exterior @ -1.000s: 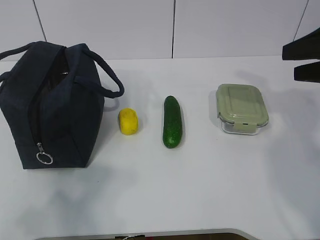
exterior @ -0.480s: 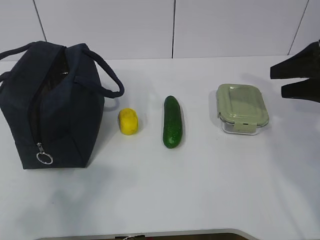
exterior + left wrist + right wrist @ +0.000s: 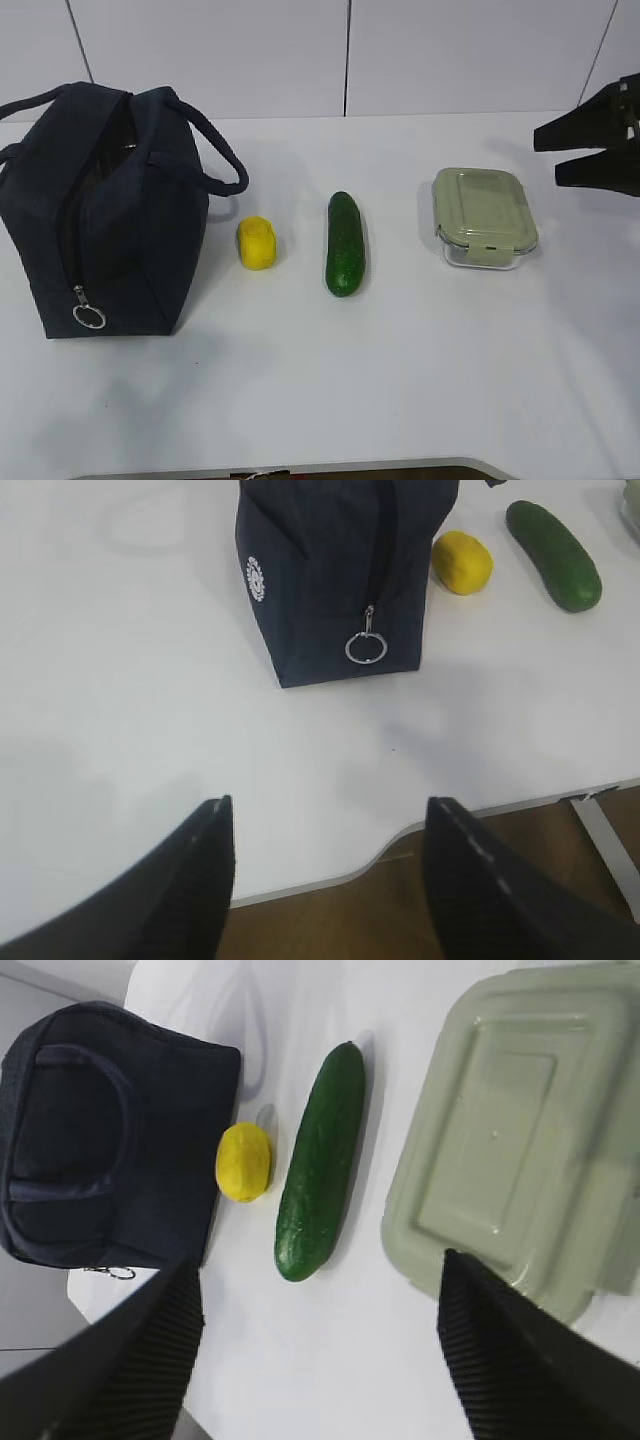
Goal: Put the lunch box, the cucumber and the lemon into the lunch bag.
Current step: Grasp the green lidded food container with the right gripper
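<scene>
Since a second ago the right gripper has swung in from the right edge and dipped toward the lunch box; its fingers stand spread apart, empty, above and right of the box. Nothing else has shifted. On the white surface the lunch bag stands at far left (its top apparently unzipped, though the opening is dim), the lemon just right of it, then the cucumber. The left gripper hovers over the near edge, fingers apart, holding nothing.
</scene>
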Tool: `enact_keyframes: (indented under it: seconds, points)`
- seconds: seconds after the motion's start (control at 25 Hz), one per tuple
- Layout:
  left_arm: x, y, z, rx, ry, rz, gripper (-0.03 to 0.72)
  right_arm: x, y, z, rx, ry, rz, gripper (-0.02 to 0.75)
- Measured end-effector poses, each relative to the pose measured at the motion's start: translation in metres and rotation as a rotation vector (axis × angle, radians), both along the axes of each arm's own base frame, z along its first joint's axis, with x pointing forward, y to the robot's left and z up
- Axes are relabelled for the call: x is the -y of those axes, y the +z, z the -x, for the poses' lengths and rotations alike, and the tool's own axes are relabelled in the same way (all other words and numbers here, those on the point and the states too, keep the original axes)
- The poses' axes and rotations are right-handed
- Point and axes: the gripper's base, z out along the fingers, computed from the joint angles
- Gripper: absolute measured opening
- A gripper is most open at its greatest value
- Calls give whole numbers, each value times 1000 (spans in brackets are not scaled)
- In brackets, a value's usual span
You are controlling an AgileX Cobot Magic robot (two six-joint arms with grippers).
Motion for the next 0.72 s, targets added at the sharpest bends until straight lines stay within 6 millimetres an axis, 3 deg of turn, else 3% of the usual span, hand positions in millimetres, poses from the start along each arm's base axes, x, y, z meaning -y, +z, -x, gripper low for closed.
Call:
enact_keyframes:
  seconds: [0.72]
  points:
    - [0,0,0,0,0,0,438,23,-57,-51,-72,8,5,581]
